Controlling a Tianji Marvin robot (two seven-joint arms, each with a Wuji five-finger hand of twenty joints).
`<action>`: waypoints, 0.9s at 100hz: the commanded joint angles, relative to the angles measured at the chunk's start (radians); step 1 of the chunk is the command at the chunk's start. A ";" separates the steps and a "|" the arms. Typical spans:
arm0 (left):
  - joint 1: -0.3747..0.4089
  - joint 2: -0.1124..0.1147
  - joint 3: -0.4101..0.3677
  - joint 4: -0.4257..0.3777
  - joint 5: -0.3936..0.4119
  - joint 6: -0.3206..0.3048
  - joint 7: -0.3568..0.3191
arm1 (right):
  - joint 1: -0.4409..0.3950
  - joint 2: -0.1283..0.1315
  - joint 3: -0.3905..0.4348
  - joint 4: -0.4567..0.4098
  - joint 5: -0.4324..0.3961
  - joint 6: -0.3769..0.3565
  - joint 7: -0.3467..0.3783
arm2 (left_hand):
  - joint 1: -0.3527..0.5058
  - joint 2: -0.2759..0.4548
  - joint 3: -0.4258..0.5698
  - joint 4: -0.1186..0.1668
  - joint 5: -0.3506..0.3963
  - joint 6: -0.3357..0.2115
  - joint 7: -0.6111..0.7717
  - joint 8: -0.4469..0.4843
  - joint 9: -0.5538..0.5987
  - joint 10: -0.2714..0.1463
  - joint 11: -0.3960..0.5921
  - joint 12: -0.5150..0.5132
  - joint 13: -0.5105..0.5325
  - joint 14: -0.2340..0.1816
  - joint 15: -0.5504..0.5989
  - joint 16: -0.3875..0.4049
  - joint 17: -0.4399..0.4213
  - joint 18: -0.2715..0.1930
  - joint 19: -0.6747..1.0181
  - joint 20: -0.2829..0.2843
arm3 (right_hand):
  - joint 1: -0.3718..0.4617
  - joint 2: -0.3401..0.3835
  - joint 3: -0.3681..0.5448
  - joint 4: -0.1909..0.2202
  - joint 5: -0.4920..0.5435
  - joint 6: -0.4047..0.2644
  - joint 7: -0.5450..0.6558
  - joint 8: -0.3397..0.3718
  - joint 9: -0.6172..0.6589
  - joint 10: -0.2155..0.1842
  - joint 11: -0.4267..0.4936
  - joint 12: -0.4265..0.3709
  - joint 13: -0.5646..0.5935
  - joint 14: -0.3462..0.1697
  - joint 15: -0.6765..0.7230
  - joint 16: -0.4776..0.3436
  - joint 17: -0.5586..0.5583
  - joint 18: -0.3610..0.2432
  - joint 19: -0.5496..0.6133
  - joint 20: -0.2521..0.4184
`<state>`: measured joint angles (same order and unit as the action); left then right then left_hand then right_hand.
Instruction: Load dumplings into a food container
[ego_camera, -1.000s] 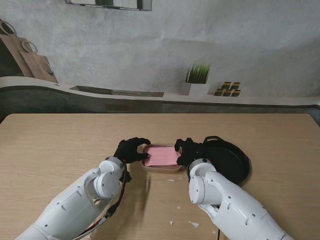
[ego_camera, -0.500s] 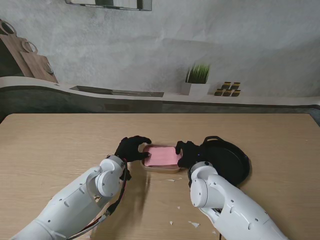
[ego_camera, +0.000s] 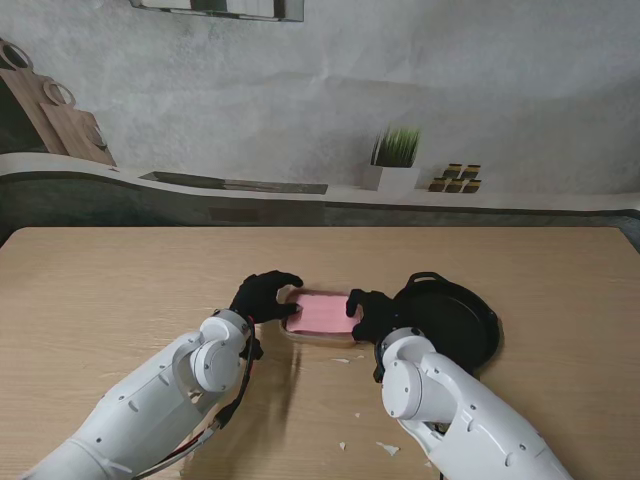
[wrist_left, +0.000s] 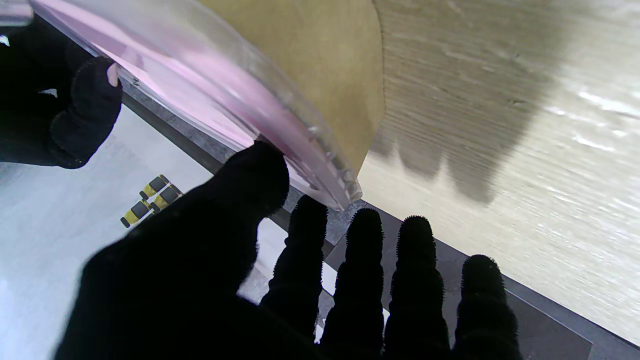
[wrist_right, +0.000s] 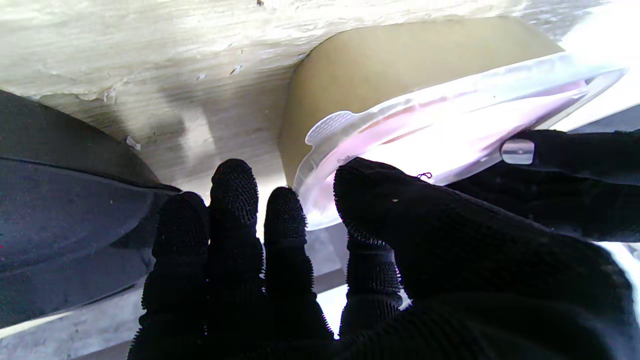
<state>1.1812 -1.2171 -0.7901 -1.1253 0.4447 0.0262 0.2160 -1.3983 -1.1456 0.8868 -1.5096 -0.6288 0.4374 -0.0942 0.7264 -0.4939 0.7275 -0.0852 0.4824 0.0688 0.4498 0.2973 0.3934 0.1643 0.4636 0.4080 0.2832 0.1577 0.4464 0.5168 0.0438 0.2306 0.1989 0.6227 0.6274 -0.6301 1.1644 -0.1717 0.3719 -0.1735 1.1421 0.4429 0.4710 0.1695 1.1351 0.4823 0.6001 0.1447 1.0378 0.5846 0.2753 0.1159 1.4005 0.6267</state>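
Nearest you, both white arms reach forward to the paper food container (ego_camera: 322, 318), mid-table beside the black pan (ego_camera: 455, 318). Your left hand (ego_camera: 262, 297) and right hand (ego_camera: 370, 311) each pinch an end of its clear pink-tinted lid (wrist_right: 440, 135), thumbs on top. Risk: uneven pressure could skew the lid or slide the light box toward the pan.

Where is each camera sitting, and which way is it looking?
Stand view: above the shoulders, looking down at the table; both arms show, with the left hand and right hand at the pink-lidded container.
Left wrist view: along the left hand's fingers at the container's lid edge.
Right wrist view: along the right hand's fingers, with the black pan beside.
All three views share the container.
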 joint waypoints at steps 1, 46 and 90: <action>0.000 -0.005 0.004 0.006 -0.002 -0.001 -0.016 | -0.018 -0.004 0.000 -0.016 0.011 -0.005 0.026 | 0.007 -0.004 0.019 -0.009 -0.005 0.004 0.015 0.014 -0.029 -0.040 0.015 -0.008 -0.033 -0.025 0.015 -0.016 0.002 -0.035 -0.037 -0.017 | 0.030 0.006 -0.002 -0.061 0.014 0.023 0.012 -0.026 0.022 -0.016 0.029 -0.023 0.030 0.044 -0.007 -0.011 0.012 0.013 0.021 -0.019; -0.003 -0.001 0.008 0.017 0.009 -0.013 -0.018 | 0.000 -0.007 -0.007 0.030 -0.124 -0.050 -0.084 | 0.007 -0.025 0.028 -0.009 0.023 0.013 0.028 0.020 -0.035 -0.044 0.018 -0.010 -0.037 -0.030 0.017 -0.022 0.006 -0.035 -0.027 -0.038 | -0.147 -0.007 -0.017 0.037 -0.115 -0.046 -0.131 0.057 -0.136 -0.052 -0.007 0.026 -0.170 0.010 0.070 0.042 -0.123 -0.076 0.066 0.017; -0.006 0.006 0.015 0.025 0.032 -0.024 -0.026 | 0.071 -0.005 -0.102 0.111 -0.186 0.032 -0.078 | 0.009 -0.071 0.060 -0.011 0.022 0.014 0.035 0.025 -0.043 -0.050 0.020 -0.011 -0.041 -0.034 0.017 -0.025 -0.099 -0.049 0.325 -0.236 | -0.177 0.001 -0.060 0.035 -0.157 -0.038 -0.141 0.039 -0.323 -0.101 -0.030 -0.002 -0.393 -0.066 -0.017 0.000 -0.262 -0.174 0.002 0.038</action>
<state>1.1702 -1.2141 -0.7804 -1.1080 0.4698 0.0032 0.2116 -1.3232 -1.1452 0.7947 -1.4045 -0.8070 0.4557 -0.1994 0.7252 -0.4939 0.7348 -0.0851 0.4814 0.0832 0.4602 0.3072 0.3834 0.1524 0.4708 0.4076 0.2719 0.1557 0.4536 0.5054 -0.0425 0.2165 0.4905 0.4088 0.4447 -0.6294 1.0955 -0.1740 0.2234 -0.1860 1.0031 0.4801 0.1787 0.0927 1.1204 0.4881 0.2395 0.0944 1.0262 0.5937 0.0288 -0.0046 1.4130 0.6469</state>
